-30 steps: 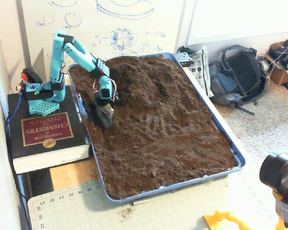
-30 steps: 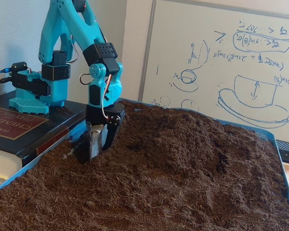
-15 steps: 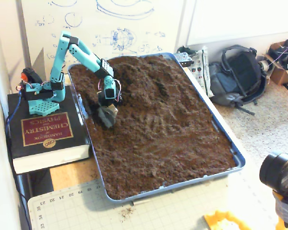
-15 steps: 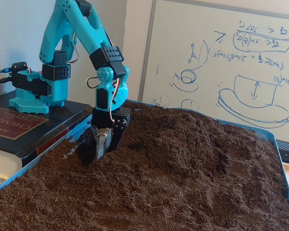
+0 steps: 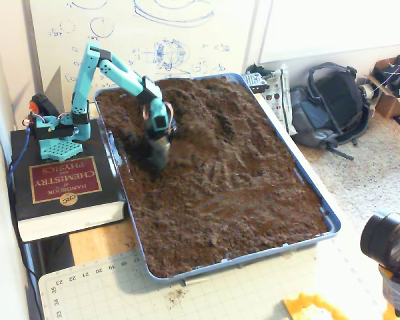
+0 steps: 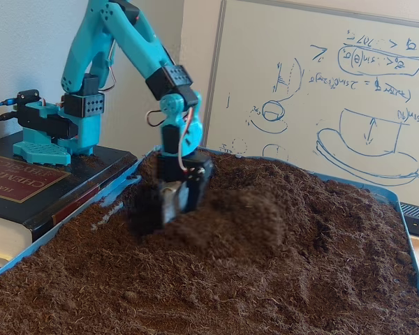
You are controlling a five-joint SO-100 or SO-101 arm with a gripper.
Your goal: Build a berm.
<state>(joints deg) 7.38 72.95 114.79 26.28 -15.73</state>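
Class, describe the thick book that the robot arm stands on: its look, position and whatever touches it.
The book is a thick hardback with a black cover, a dark red title panel lettered in gold and pale page edges. It lies flat, just outside the blue tray's left rim in the higher fixed view, on a wooden surface. The arm's turquoise base sits on its far end. Cables run beside it.

turquoise plastic arm with black servos and thin wires.
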